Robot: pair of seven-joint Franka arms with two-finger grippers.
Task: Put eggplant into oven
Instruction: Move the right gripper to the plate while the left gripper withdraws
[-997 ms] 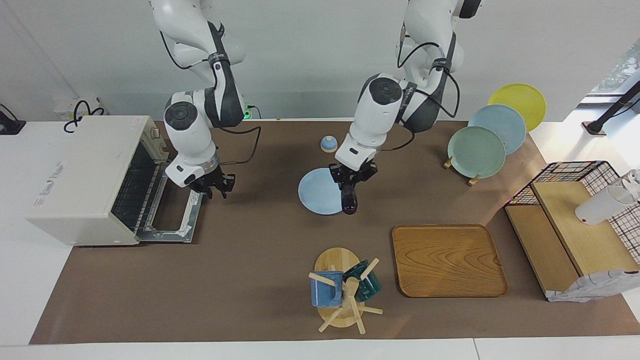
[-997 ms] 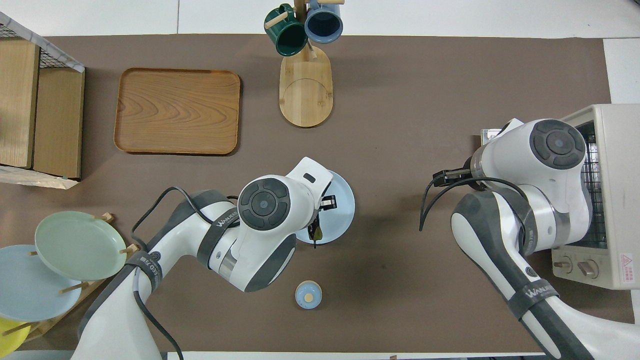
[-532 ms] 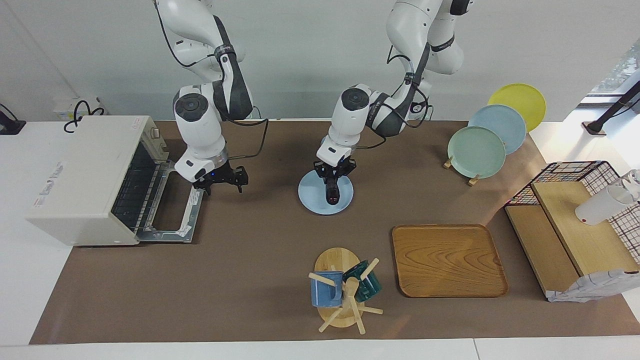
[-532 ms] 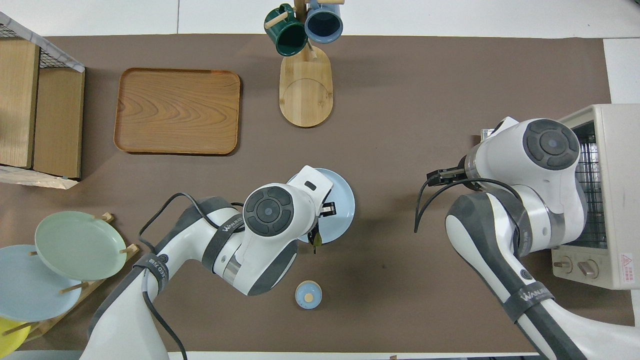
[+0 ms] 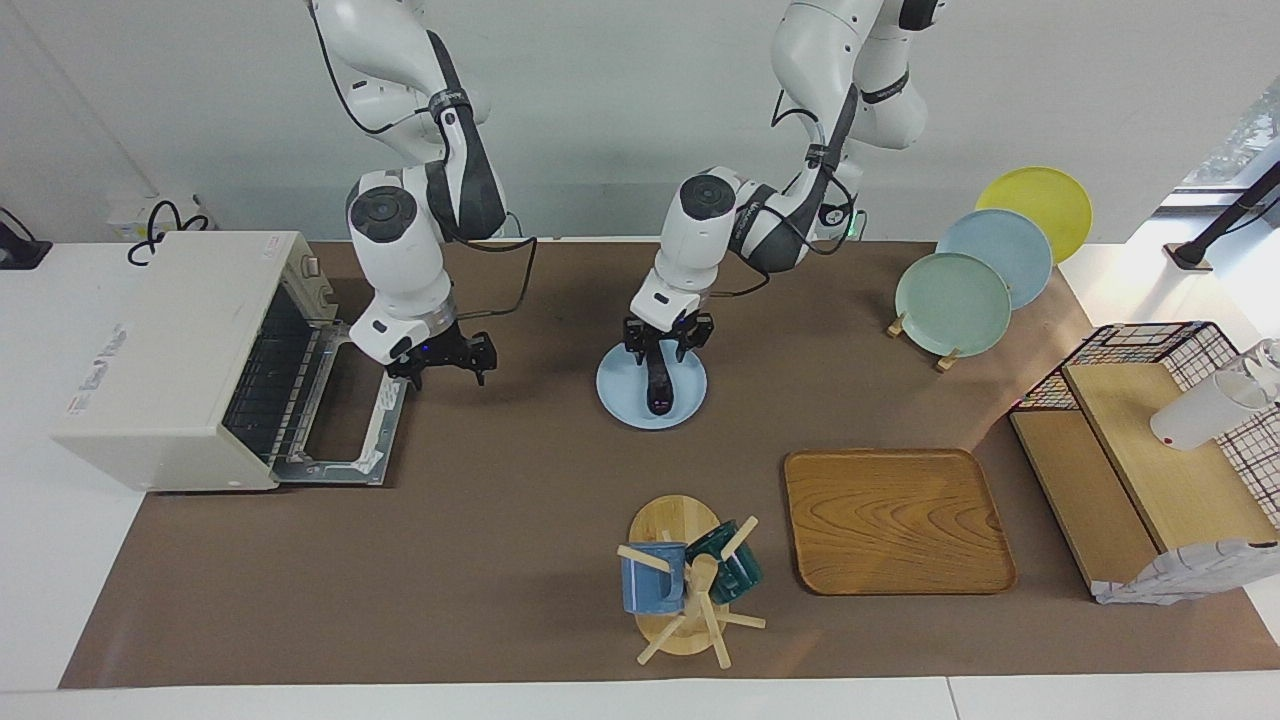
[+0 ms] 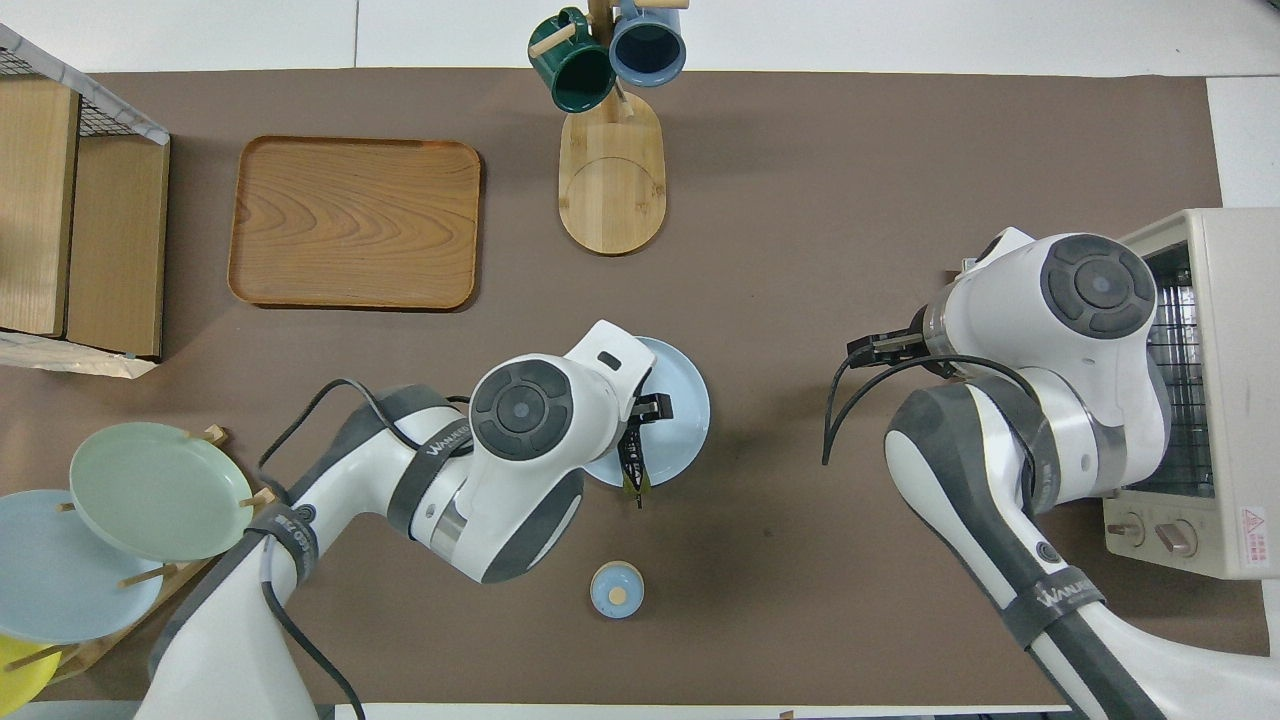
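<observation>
We see the left gripper (image 5: pixel 668 347) low over a pale blue plate (image 5: pixel 620 385) in the middle of the table, its fingers spread apart on either side of the eggplant's (image 5: pixel 657 385) stem end rather than pinching it. The eggplant is slim and long, glossy dark purple-black with a small bright glint near its rounded tip, and it lies across the plate with that tip pointing away from the robots; in the overhead view its thin greenish stem (image 6: pixel 634 484) pokes out past the plate's rim on the robots' side. We cannot tell whether the fingers touch its skin. The right gripper (image 5: pixel 441 358) hangs with its fingers apart just beside the oven's (image 5: pixel 160 360) lowered door (image 5: pixel 345 445), toward the right arm's end of the table. The oven is boxy and off-white, its door dropped flat on the table and the wire rack (image 5: pixel 262 375) visible inside. A small blue bell (image 6: pixel 616 588) sits nearer to the robots than the plate. Farther from the robots stand a wooden mug rack (image 5: pixel 680 580) with a blue and a green mug and, beside it, a wooden tray (image 5: pixel 895 520).
</observation>
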